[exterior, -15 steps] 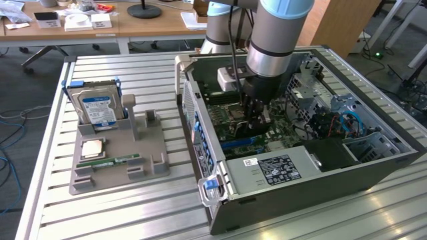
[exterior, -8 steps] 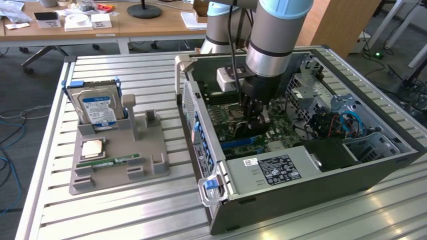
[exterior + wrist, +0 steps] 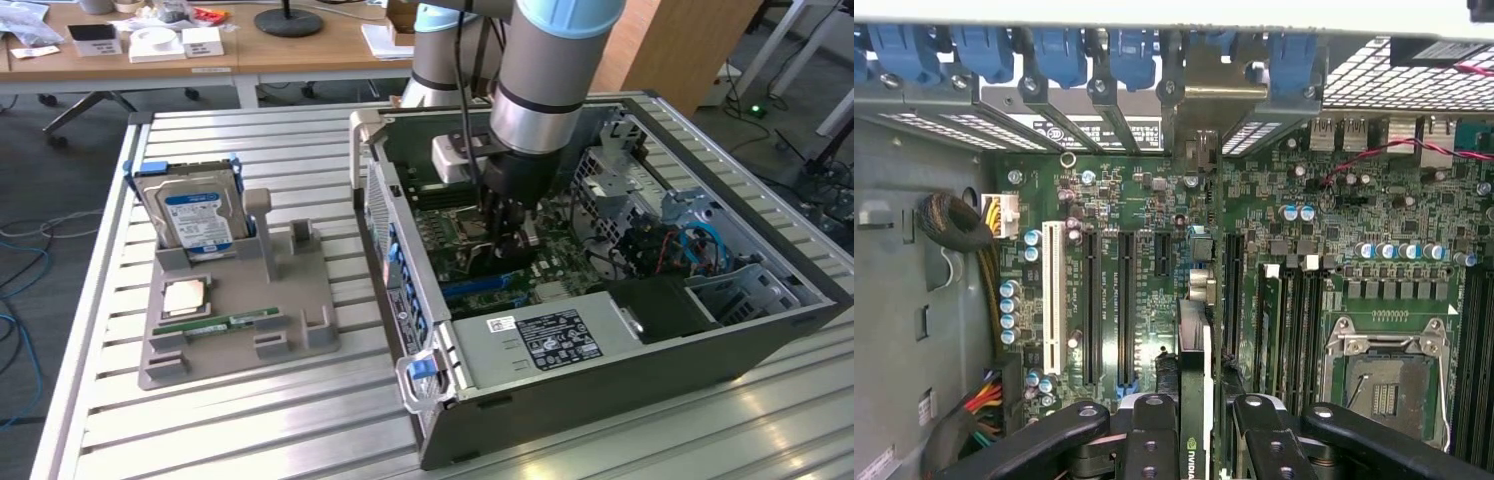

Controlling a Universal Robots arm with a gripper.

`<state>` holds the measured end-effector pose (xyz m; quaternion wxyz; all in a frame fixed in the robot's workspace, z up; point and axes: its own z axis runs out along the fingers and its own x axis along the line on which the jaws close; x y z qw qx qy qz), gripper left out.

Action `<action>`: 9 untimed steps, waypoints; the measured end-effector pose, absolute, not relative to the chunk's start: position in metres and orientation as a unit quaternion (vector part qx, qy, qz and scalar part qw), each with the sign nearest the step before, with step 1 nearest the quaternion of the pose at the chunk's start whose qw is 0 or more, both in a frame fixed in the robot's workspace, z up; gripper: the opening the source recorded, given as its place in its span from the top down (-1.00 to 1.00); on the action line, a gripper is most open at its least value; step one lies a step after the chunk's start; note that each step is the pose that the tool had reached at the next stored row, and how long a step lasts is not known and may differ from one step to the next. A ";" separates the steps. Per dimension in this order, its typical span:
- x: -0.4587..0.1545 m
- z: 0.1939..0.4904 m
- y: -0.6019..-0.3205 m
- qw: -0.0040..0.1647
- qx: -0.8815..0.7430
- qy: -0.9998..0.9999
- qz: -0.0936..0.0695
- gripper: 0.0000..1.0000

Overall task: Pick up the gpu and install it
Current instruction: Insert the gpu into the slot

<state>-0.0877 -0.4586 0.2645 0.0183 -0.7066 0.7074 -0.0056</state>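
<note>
Wrist view: gpu gripped on edge over the board

The gripper (image 3: pixel 1206 428) is clamped on the gpu (image 3: pixel 1194 340), which stands edge-on between its fingers (image 3: pixel 1154 435). Beyond them lies the motherboard (image 3: pixel 1134 200) with its long black slots; contact with it cannot be told. In the exterior view, the gripper (image 3: pixel 514 235) is low inside the open computer case (image 3: pixel 601 360), and the hard drive (image 3: pixel 198 210) and memory stick (image 3: pixel 216 323) are well apart from it.
</note>
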 end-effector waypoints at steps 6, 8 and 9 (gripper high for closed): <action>-0.089 0.264 -0.459 0.018 -0.707 0.707 -0.006 0.48; -0.089 0.264 -0.459 0.018 -0.707 0.707 -0.006 0.48; -0.089 0.263 -0.459 0.017 -0.707 0.707 -0.007 0.48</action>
